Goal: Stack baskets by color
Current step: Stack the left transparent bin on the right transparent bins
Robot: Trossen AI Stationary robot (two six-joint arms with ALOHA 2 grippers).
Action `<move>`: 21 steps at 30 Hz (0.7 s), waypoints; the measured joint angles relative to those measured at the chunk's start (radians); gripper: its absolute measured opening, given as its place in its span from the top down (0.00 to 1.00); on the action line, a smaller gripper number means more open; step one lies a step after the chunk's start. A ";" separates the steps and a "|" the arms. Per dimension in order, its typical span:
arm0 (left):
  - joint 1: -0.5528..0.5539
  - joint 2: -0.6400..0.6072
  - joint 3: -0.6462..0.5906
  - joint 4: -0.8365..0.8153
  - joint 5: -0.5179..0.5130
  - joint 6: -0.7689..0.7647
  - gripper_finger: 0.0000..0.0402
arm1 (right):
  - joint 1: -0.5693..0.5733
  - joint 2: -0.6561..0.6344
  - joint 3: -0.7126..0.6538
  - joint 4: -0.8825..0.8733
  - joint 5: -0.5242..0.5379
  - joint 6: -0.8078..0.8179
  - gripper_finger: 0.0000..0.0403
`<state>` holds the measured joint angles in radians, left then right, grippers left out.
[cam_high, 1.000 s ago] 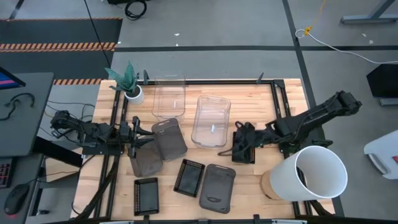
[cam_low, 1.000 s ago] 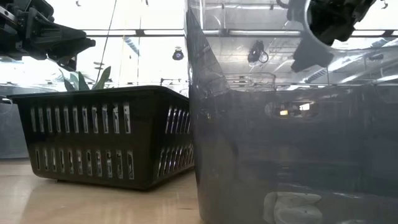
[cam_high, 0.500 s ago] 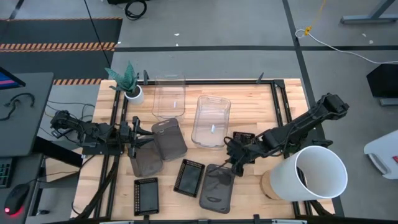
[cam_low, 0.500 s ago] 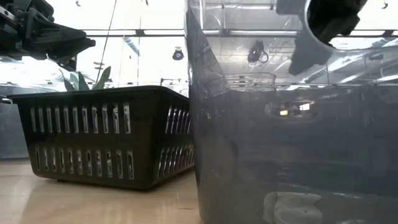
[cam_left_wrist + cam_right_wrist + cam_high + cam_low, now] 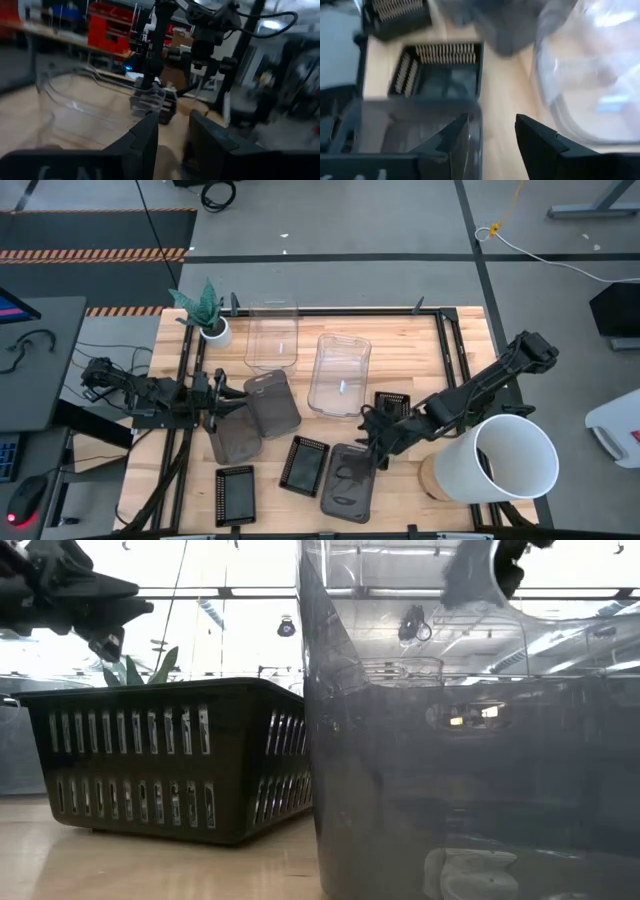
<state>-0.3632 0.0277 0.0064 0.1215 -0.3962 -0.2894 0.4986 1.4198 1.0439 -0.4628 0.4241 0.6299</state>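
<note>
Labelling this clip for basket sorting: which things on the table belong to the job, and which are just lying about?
Part of the job:
- clear baskets
- smoky grey baskets
- black mesh baskets

Just lying about:
- white bucket
- potted plant

A robotics lab: a framed wooden table point(image 5: 400, 340) on concrete floor, red storage bins point(image 5: 107, 32) on shelving behind.
</note>
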 joint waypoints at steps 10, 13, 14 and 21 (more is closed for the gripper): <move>0.001 -0.001 0.000 0.051 -0.007 -0.132 0.70 | 0.010 -0.068 -0.065 0.104 0.121 -0.081 0.59; 0.001 0.000 0.000 0.048 -0.007 -0.170 0.70 | 0.010 -0.089 -0.134 0.177 0.125 -0.086 0.59; 0.001 0.000 0.000 0.051 -0.007 -0.169 0.70 | 0.010 -0.100 -0.158 0.199 0.125 -0.084 0.59; 0.034 0.058 0.027 -0.023 -0.032 -0.217 0.70 | 0.010 -0.227 -0.338 0.360 0.123 -0.091 0.59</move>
<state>-0.3293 0.0861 0.0337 0.0988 -0.4279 -0.5061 0.5087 1.1924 0.7055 -0.1032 0.5472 0.5392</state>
